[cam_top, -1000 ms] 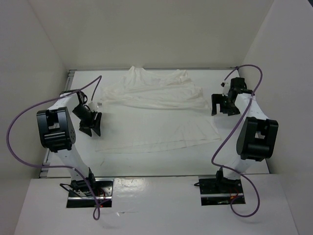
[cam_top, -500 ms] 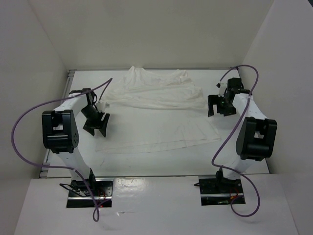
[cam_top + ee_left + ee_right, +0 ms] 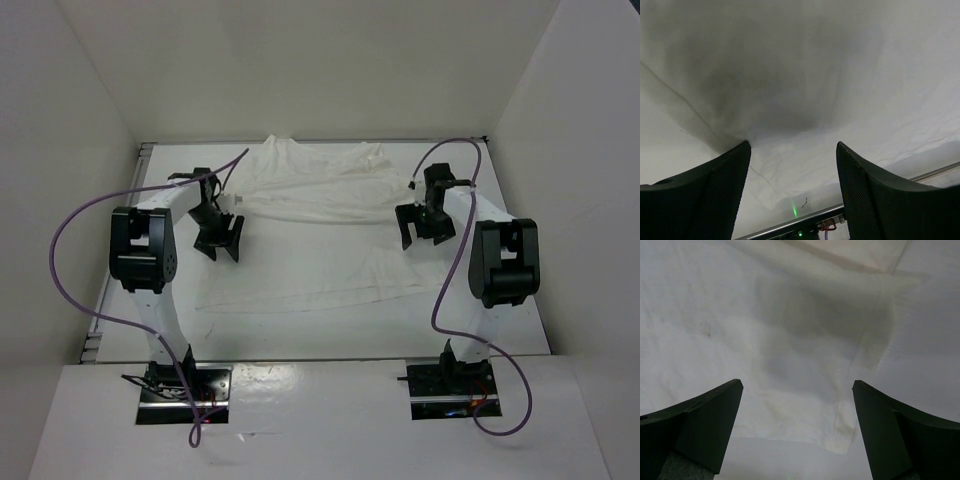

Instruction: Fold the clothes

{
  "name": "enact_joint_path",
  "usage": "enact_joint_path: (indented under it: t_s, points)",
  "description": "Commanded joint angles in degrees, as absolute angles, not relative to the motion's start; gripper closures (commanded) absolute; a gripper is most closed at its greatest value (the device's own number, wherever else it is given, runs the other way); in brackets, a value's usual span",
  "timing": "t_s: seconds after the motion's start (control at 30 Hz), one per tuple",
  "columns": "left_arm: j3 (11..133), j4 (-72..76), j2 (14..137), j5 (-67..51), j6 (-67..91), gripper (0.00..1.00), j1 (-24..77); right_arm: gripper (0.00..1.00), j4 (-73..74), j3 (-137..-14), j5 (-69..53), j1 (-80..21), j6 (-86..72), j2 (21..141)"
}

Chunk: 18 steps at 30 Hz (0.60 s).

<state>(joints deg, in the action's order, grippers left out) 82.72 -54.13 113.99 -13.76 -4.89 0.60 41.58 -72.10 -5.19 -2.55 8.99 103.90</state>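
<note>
Top view: the clothes (image 3: 320, 235) lay spread on the desk (image 3: 300, 335), wrinkled layers bunched toward the far edge; my left gripper (image 3: 220, 240) hung at the left edge, my right gripper (image 3: 420, 232) at the right edge.

Left wrist: jaws apart, nothing between; white cloth (image 3: 805, 75) below.

Right wrist: jaws wide, empty; a layered hem corner (image 3: 845, 440) beneath.

Judgement: fabric thin, light, limp; likely to sag and slide; best pinched at opposite side edges, catching every layer.

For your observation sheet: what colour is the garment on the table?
The garment is plain white; the top view shows it best.
</note>
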Motion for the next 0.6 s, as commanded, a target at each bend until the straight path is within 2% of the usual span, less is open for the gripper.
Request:
enact_joint_path:
  t_s: [0.0, 0.37, 0.57]
  points:
    - [83.06, -53.44, 114.79, -12.40, -1.94, 0.24, 1.93, 0.00, 40.17, -72.69, -2.82, -3.34, 7.65, 104.41]
    - [87.19, -52.91, 120.23, -11.70, 0.35, 0.17, 3.07, 0.00, 39.64, -74.44, 1.31, -7.37, 6.06, 109.25]
    - [87.71, -51.86, 122.17, -7.92, 1.49, 0.03, 3.08, 0.00, 39.64, -75.93, 1.32, -7.91, 5.54, 113.64]
